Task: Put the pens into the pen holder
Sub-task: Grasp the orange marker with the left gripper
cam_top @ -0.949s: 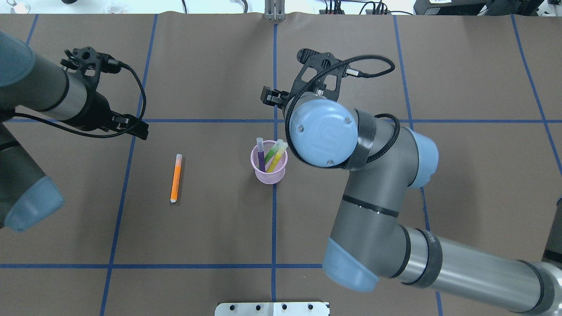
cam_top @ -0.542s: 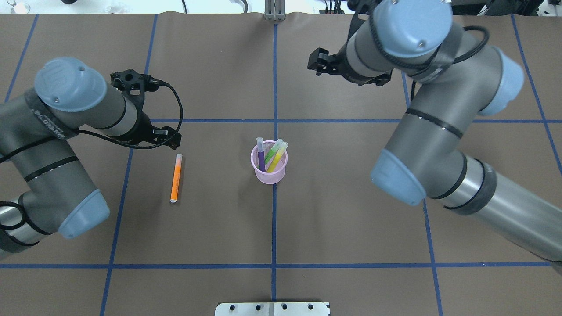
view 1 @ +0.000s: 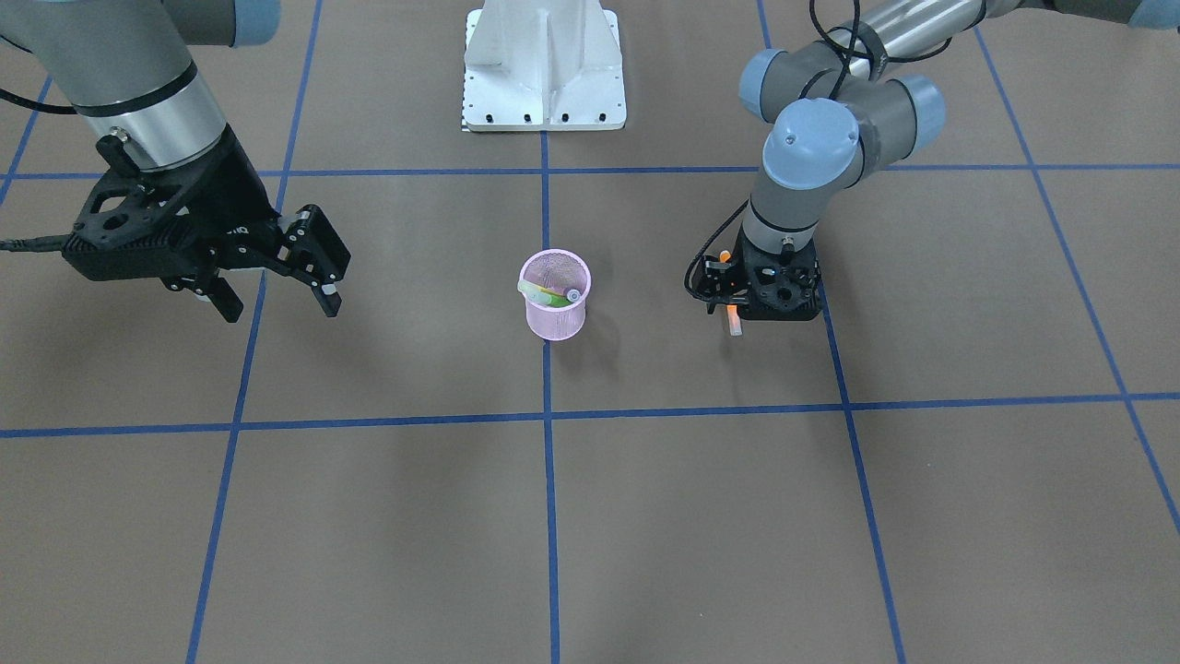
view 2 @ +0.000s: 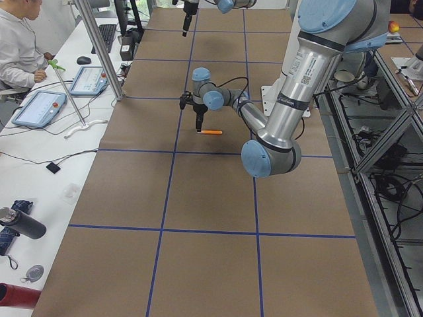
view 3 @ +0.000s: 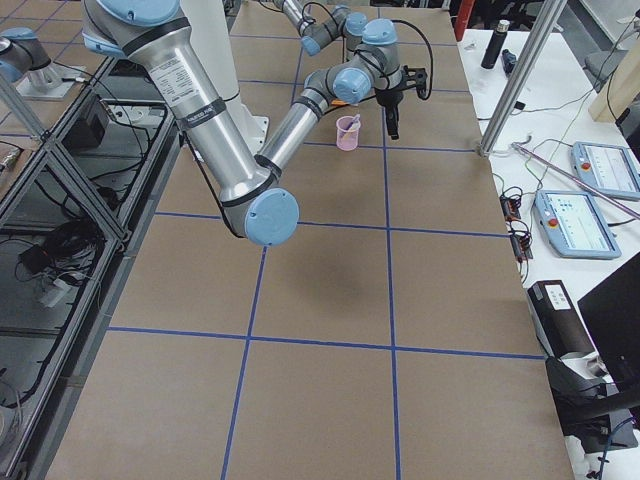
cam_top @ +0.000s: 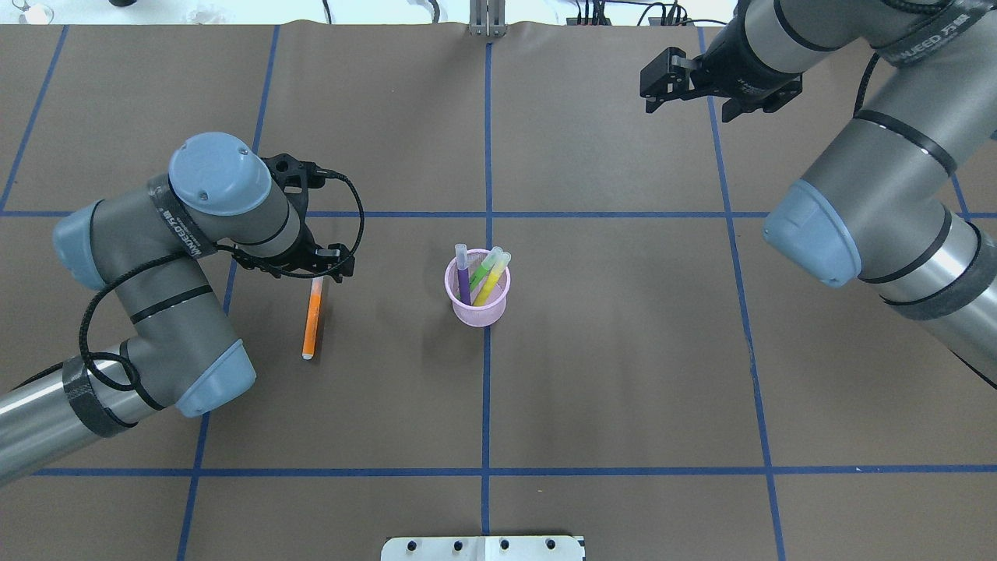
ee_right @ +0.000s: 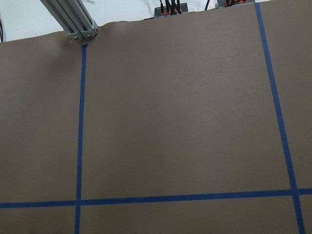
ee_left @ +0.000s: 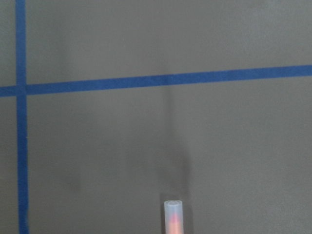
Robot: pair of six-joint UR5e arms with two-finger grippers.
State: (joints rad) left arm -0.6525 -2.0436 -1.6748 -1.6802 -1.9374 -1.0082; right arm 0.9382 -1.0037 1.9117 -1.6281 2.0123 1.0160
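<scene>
While my left gripper (cam_top: 325, 269) hangs over the orange pen's (cam_top: 311, 327) cap end — jaws wide open — I'd centre on the barrel and descend squarely.

A brown-covered bench (cam_top: 623, 374) carries a grid of blue tape lines (cam_top: 486, 405). White desks (view 2: 39, 165) flank it, holding tablets (view 2: 38, 107) and a dark bottle (view 2: 23, 224). Aluminium posts (view 2: 99, 46) rise at the bench edge. An operator (view 2: 18, 46) sits at one desk.
</scene>
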